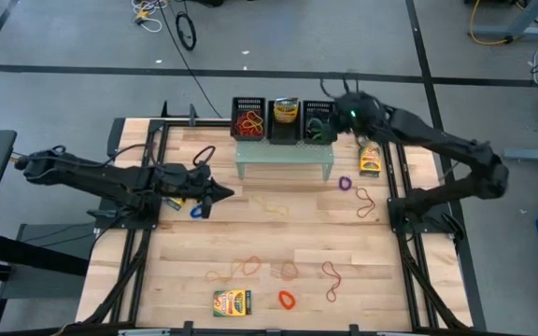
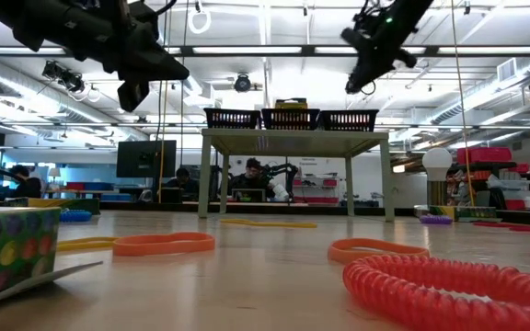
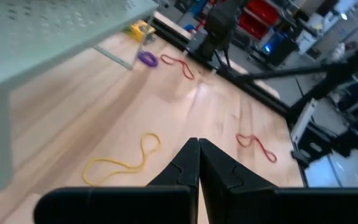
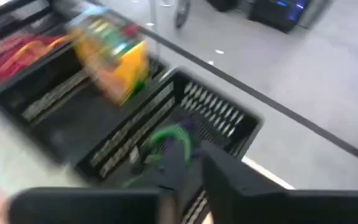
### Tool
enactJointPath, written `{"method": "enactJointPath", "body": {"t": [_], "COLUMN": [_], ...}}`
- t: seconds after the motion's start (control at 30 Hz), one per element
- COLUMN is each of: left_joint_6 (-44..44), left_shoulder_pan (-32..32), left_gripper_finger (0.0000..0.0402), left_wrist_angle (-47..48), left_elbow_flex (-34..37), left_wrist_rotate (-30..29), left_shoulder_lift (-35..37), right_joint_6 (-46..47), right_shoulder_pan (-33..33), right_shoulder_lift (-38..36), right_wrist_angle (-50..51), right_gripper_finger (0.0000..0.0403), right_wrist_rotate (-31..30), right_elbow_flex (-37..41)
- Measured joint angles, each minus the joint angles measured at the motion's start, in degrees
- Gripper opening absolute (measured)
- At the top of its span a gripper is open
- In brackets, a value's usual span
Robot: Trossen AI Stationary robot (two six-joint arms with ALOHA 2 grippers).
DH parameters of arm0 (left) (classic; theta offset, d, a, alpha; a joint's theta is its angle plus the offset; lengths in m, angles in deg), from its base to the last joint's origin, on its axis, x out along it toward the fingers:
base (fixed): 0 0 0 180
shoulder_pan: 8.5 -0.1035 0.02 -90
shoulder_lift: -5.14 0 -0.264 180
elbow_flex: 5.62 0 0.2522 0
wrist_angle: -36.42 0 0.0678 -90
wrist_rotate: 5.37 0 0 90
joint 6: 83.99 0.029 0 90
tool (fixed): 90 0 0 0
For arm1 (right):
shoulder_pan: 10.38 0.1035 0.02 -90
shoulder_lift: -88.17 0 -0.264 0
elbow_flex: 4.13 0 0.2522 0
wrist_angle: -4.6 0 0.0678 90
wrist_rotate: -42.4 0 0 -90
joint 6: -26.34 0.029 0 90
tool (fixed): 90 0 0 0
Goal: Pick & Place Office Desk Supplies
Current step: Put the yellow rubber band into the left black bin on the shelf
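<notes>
Green band [image 4: 173,138] lies binned beneath right hand [image 4: 188,163].

- High view looks straight down on the whole wooden table [image 1: 278,243].
- Low view sits at tabletop level, facing the pale green stand [image 2: 293,140].
- Wrist views look close past their fingers; both the high view and the right wrist view show the black baskets [image 4: 166,134].

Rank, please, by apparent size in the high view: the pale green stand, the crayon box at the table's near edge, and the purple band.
1. Pale green stand
2. Crayon box
3. Purple band
</notes>
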Motion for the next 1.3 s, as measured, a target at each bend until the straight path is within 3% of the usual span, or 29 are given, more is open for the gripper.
{"method": "enactJointPath", "body": {"t": [0.1,0.27,0.47,0.6,0.73,0.93,1.13,1.3], "left_joint_6": [0.6,-0.9,-9.6,-16.1,-23.2,-33.8,-39.9,-43.3], "left_shoulder_pan": [1.4,4.6,11.3,17.9,24.1,30.1,32.1,32.1], "left_gripper_finger": [0.0007,0.0007,0.0007,0.0007,0.0018,0.0072,0.013,0.0149], "left_wrist_angle": [0.9,4.9,6.5,15.5,24.6,32.4,37.7,43.9], "left_elbow_flex": [0.0,0.0,-0.6,-5.7,-13.9,-27.2,-38.4,-44.9], "left_wrist_rotate": [1.1,1.0,-1.1,-1.3,-3.3,-2.9,-2.9,-3.0], "left_shoulder_lift": [-1.5,-5.6,-13.5,-20.1,-27.4,-40.1,-52.3,-60.3], "right_joint_6": [-0.4,3.6,8.4,11.0,10.5,6.1,0.5,-2.0], "right_shoulder_pan": [4.3,13.4,22.4,24.9,26.0,26.1,26.1,26.1], "right_shoulder_lift": [-5.5,-14.6,-23.1,-26.1,-27.2,-27.3,-27.3,-27.3], "right_wrist_angle": [-1.3,-6.6,-15.9,-20.4,-22.2,-23.4,-26.0,-27.8], "right_gripper_finger": [0.0011,0.0018,0.0005,0.0012,0.0008,0.0007,0.0011,0.0008], "right_wrist_rotate": [0.0,0.0,0.0,0.0,0.1,2.8,7.9,10.3], "right_elbow_flex": [6.0,18.6,33.2,39.5,42.4,43.1,43.1,43.1]}}
